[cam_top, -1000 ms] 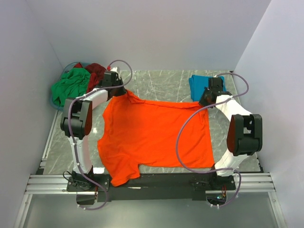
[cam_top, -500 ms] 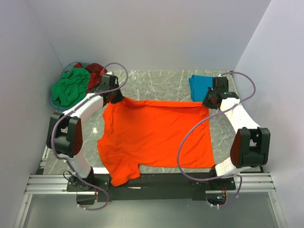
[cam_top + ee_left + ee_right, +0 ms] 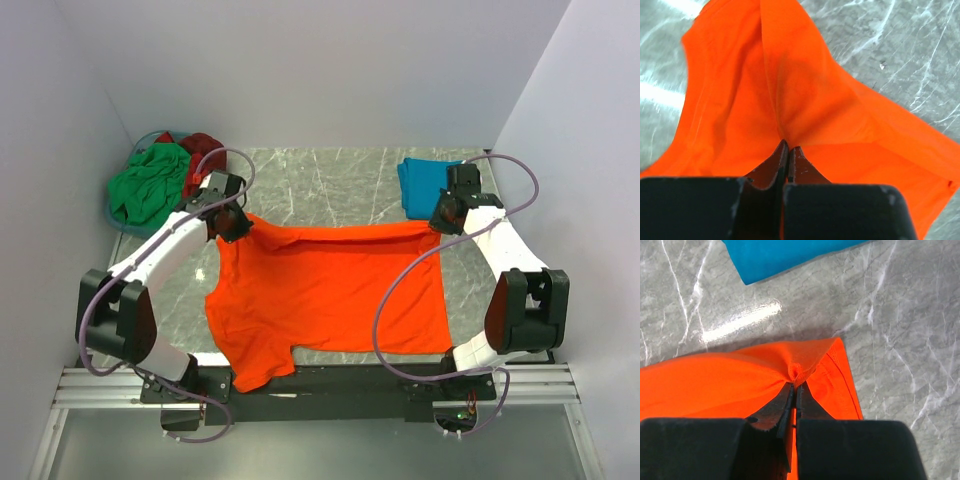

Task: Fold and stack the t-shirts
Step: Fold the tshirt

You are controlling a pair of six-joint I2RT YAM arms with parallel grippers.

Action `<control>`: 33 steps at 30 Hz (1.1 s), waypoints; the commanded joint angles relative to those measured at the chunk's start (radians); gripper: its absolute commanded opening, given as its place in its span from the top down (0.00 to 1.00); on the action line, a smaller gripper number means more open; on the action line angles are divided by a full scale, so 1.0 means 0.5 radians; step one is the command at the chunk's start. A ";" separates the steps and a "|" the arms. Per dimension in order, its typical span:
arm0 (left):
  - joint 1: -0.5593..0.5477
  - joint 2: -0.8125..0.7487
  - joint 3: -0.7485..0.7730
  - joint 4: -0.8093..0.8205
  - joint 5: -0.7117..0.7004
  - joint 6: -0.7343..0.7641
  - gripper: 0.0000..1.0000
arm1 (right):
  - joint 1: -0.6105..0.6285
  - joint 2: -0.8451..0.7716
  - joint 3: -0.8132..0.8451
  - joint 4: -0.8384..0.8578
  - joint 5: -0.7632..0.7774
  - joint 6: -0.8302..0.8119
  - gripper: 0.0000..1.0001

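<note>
The bright orange t-shirt (image 3: pixel 320 290) lies spread on the table. My left gripper (image 3: pixel 238 228) is shut on its far left corner; the cloth bunches at the tips in the left wrist view (image 3: pixel 788 145). My right gripper (image 3: pixel 436 222) is shut on the far right corner, pinched at the hem in the right wrist view (image 3: pixel 796 382). The far edge is lifted and pulled taut between them. A folded teal blue t-shirt (image 3: pixel 425 183) lies at the far right and shows in the right wrist view (image 3: pixel 780 255). The green t-shirt (image 3: pixel 148 182) and dark red t-shirt (image 3: pixel 200 155) are crumpled at the far left.
A blue plastic basket rim (image 3: pixel 113 219) holds the green and dark red shirts in the far left corner. White walls close the table on three sides. A metal rail (image 3: pixel 320 385) runs along the near edge by the arm bases.
Both grippers have lifted the shirt's far edge a little higher. The left arm swung out to the left and lower.
</note>
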State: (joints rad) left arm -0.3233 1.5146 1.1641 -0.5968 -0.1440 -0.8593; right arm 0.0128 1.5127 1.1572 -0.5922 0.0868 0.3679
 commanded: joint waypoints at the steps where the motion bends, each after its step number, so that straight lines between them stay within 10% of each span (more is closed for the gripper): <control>1: -0.022 -0.133 -0.021 -0.168 -0.114 -0.150 1.00 | -0.016 -0.062 0.048 -0.006 0.050 -0.042 1.00; 27: -0.200 -0.320 -0.423 -0.135 0.082 -0.365 1.00 | -0.016 -0.163 -0.176 0.019 0.115 -0.064 0.94; 33: -0.200 -0.317 -0.438 -0.129 0.064 -0.355 1.00 | -0.016 -0.206 -0.286 -0.085 0.219 0.016 0.78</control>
State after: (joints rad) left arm -0.4240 1.3651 0.9516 -0.6918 -0.1204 -1.0344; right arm 0.0124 1.4601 1.0355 -0.6010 0.1352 0.3584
